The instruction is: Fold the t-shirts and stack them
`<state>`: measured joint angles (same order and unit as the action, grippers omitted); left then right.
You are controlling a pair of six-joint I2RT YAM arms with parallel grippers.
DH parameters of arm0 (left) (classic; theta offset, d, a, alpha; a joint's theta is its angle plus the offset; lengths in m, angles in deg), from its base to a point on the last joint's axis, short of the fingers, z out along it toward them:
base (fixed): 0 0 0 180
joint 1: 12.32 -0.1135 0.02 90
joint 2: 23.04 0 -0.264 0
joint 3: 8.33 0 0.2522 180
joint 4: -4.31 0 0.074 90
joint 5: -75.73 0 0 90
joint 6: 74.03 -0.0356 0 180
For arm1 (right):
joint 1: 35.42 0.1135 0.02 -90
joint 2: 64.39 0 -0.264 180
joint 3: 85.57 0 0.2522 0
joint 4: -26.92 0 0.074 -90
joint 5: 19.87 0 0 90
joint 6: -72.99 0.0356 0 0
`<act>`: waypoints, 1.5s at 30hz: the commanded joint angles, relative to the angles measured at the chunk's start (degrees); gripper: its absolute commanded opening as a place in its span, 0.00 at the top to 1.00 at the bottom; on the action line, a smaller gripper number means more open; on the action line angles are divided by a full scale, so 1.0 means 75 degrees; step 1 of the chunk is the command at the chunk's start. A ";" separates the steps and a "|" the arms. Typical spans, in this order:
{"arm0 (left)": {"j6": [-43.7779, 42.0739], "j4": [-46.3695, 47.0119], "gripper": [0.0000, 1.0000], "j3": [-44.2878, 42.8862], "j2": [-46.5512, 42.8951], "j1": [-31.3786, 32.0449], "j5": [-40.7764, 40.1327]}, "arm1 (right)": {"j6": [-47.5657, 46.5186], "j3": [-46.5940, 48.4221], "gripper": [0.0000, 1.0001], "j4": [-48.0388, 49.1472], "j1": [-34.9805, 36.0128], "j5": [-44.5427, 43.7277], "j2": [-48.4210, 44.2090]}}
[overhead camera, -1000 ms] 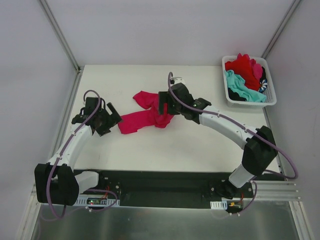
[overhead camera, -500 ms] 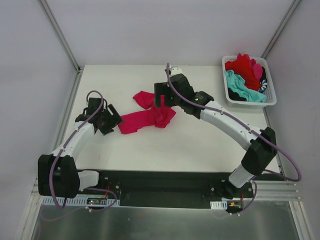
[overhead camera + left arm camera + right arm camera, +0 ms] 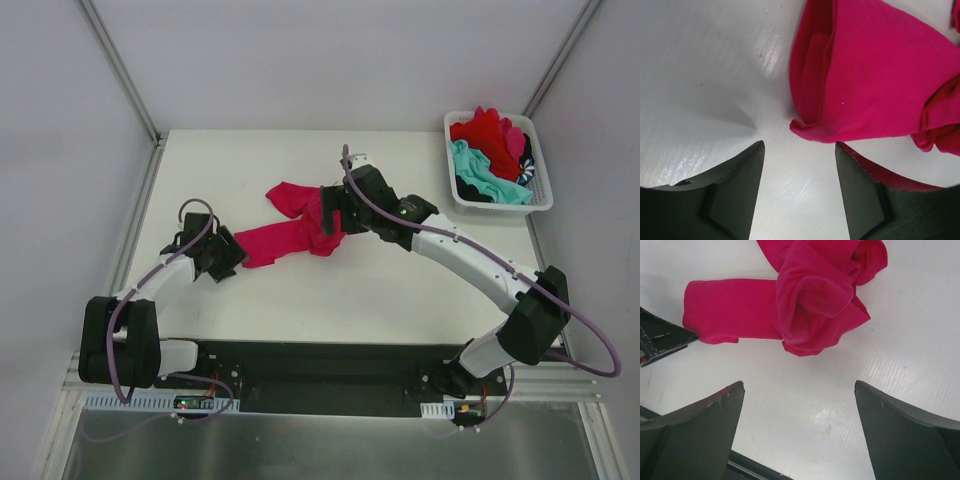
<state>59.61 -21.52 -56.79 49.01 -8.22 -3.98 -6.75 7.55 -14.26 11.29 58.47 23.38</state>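
White basket (image 3: 498, 207) heaped with red t-shirt (image 3: 487, 131) and teal t-shirt (image 3: 481, 173) — magenta t-shirt (image 3: 292, 236) crumpled on the table (image 3: 330, 292); left gripper (image 3: 799, 150) half open and right gripper (image 3: 799, 386) spread wide, both empty.

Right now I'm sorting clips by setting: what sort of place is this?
Probably a robotics lab cell: white table fenced by plain panels, two arms bolted at its edge, basket of t-shirts.
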 commanded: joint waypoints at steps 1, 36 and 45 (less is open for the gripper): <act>0.0111 0.1058 0.43 0.0267 0.0306 0.0051 0.0129 | 0.0518 -0.0092 0.04 -0.0129 0.0029 0.0242 -0.0464; -0.0404 -0.2749 1.00 -0.2546 -0.2188 0.0075 -0.0726 | 0.0003 0.1851 0.17 0.1289 0.0966 -0.1140 0.3317; -0.1269 -0.3403 1.00 -0.2812 -0.2389 -0.0019 -0.0939 | -0.1022 0.3224 0.99 0.0505 0.0755 -0.3225 0.3945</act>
<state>55.04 -43.21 -73.90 31.37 -8.15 -10.10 -7.95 26.91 -7.66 17.59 44.94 56.01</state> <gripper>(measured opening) 0.011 0.088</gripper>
